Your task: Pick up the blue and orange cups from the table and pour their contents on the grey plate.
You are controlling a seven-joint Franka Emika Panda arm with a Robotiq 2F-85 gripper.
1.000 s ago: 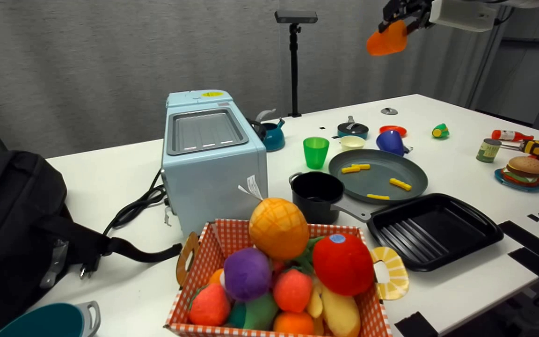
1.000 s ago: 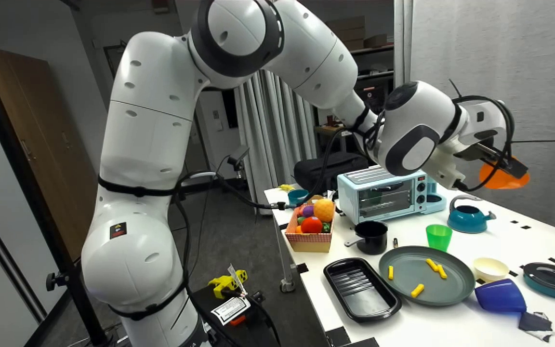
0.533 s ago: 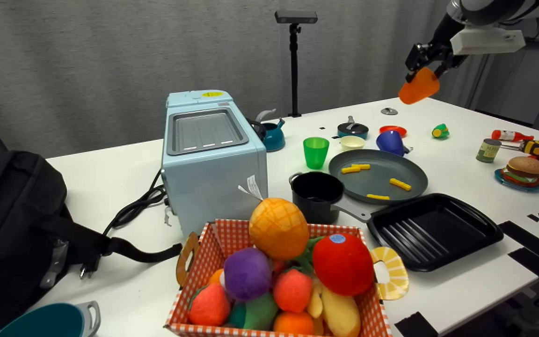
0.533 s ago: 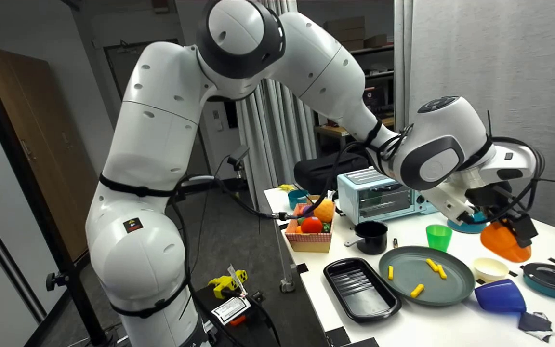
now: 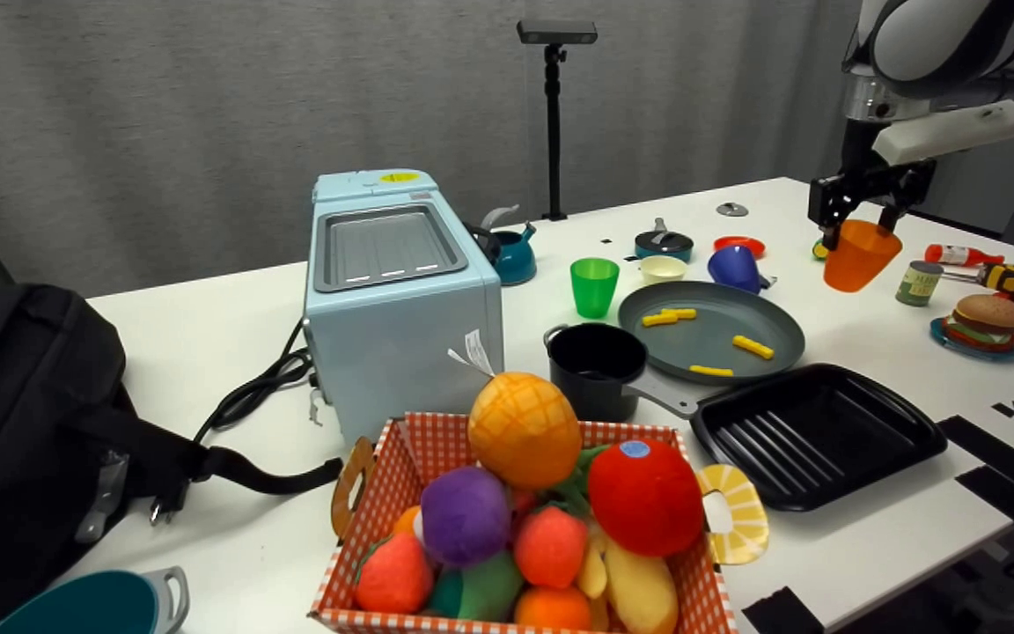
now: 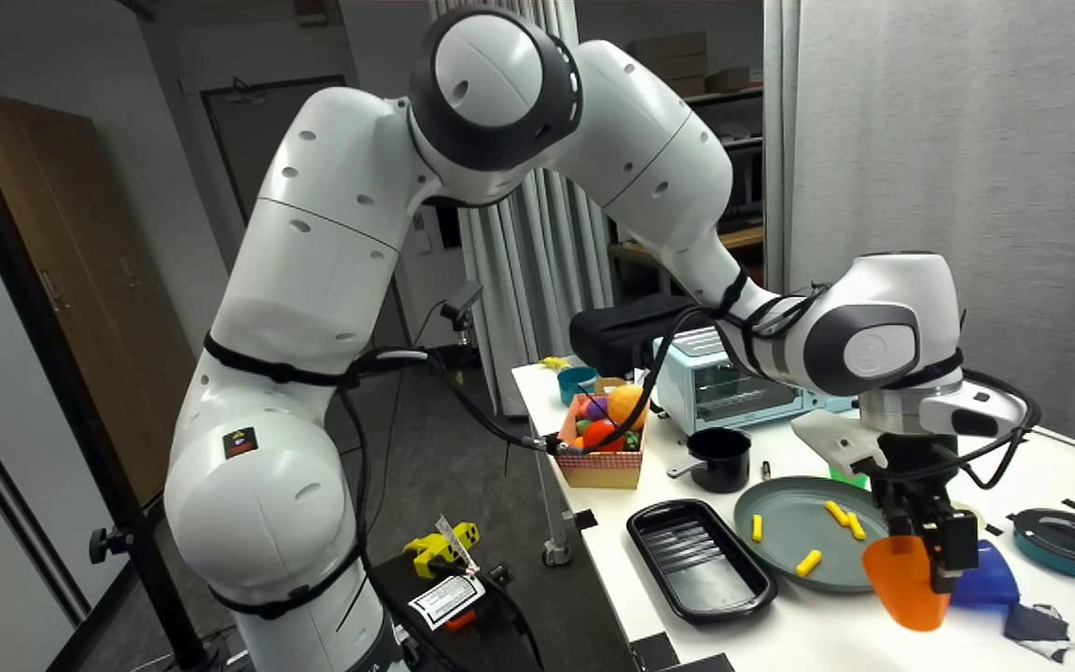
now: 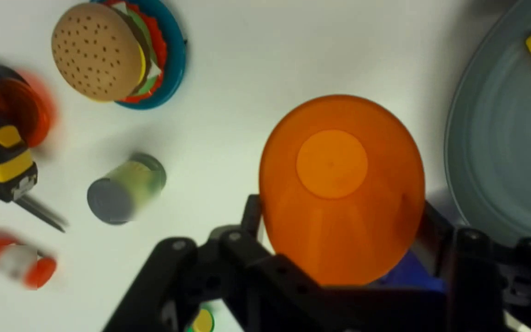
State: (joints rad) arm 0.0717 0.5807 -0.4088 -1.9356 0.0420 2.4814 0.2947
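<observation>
You have the orange cup (image 5: 861,257) clamped between your fingers (image 7: 250,216), base down, leaning slightly, above the tabletop (image 5: 859,339) just beside the grey plate (image 5: 696,342); the cup looks empty, so likely straight down next, missing the blue cup (image 5: 733,268).

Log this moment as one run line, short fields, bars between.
gripper: holding orange cup above table | orange cup: mouth up, looks empty | blue cup: on its side beside plate | plate: four yellow bits

Arm (image 6: 314,271): was white, rounded; straps (image 6: 281,372) and cable (image 6: 552,445) were black; label (image 6: 240,442), lower left, bore yellow; pincer (image 7: 338,219) was black, with screws (image 7: 234,236).
</observation>
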